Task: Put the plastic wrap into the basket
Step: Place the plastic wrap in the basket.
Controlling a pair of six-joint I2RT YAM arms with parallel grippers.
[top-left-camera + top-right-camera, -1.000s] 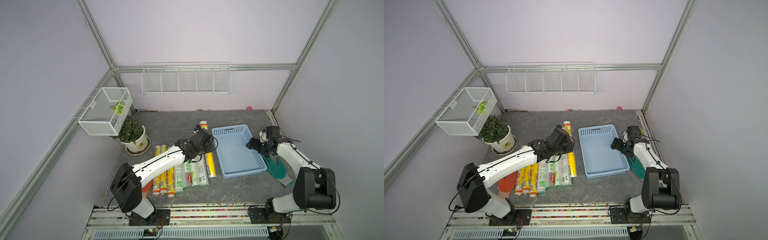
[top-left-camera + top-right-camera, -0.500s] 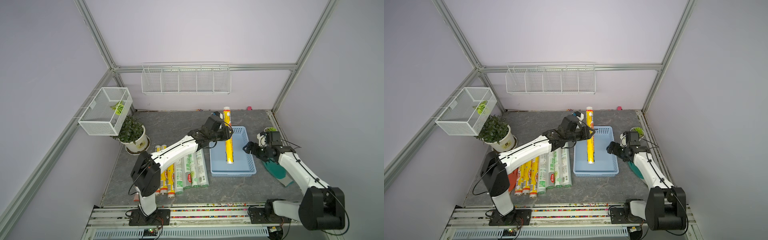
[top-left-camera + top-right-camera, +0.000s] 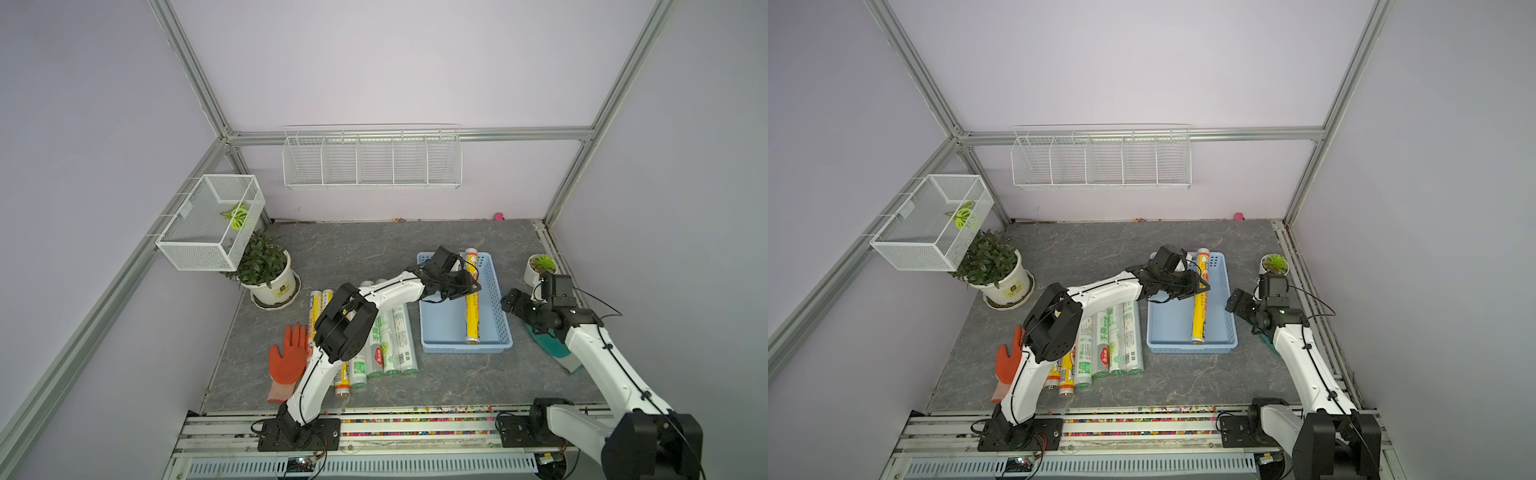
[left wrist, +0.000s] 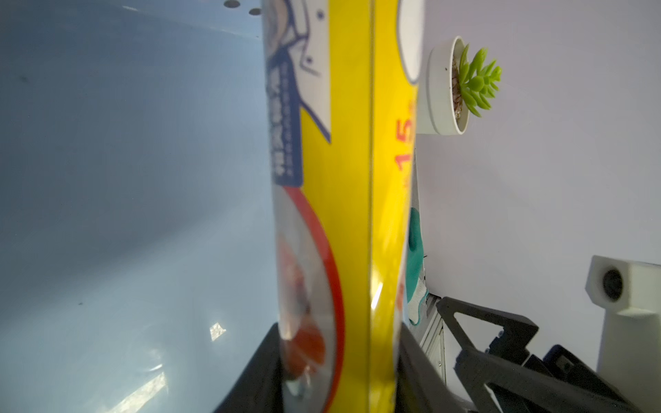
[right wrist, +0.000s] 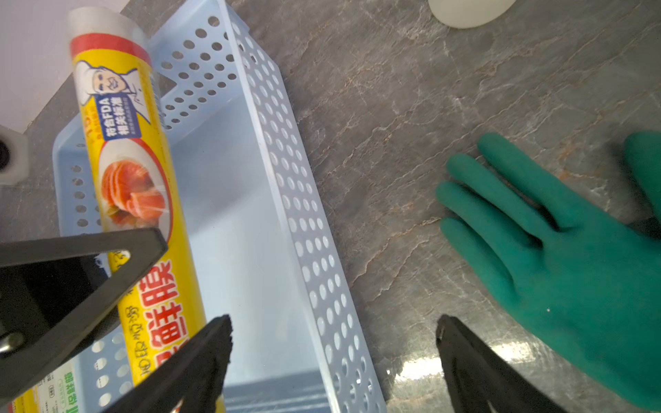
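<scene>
In both top views the light blue basket [image 3: 440, 328] [image 3: 1169, 328] sits right of centre. My left gripper [image 3: 467, 286] [image 3: 1198, 286] is shut on a yellow roll of plastic wrap [image 3: 471, 316] [image 3: 1199, 320] lying lengthwise inside it, far end over the far rim. The left wrist view shows the roll [image 4: 336, 178] clamped in the gripper [image 4: 336, 357]. Several more rolls [image 3: 384, 336] lie in a row left of the basket. My right gripper [image 3: 509, 301] [image 5: 332, 329] is open and near the basket's right wall [image 5: 297, 214].
An orange glove [image 3: 286, 357] lies at the left and a green glove [image 5: 572, 250] under the right arm. A potted plant [image 3: 266, 270], a small succulent [image 3: 540, 268], a wire-mesh box [image 3: 212, 220] and a wire rack [image 3: 372, 158] stand around the edges.
My left gripper took a yellow roll from the row, carried it right and lowered it into the basket. The basket turned from askew to square, with the right gripper at its right wall.
</scene>
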